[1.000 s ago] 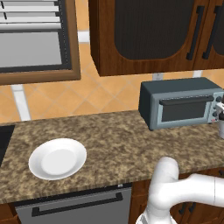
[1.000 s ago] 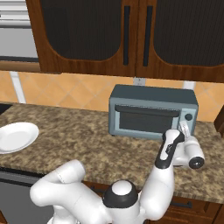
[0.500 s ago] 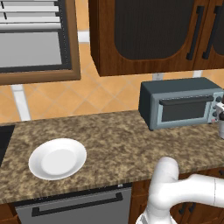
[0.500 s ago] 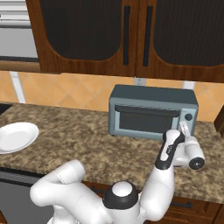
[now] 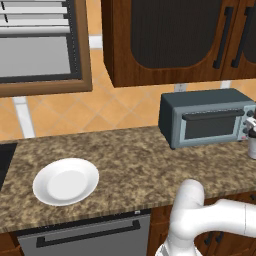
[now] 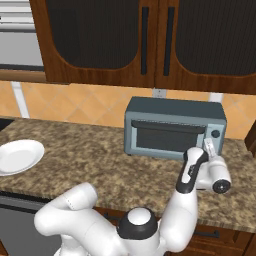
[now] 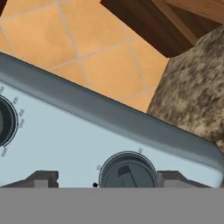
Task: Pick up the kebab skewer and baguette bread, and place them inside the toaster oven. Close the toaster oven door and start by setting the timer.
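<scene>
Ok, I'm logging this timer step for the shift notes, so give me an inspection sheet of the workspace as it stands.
Surface: speckled stone counter, bare around the oven.
Job's things: toaster oven with its door closed; skewer and baguette not visible, the glass is too dark to see inside.
Clutter: white plate with nothing on it, left end of the counter.
Claw: claw at the oven's right-hand control panel, fingertips flanking a dark dial; contact cannot be told.
Cables: nothing seen.
Surroundings: dark wood cabinets above, orange tile backsplash.
</scene>
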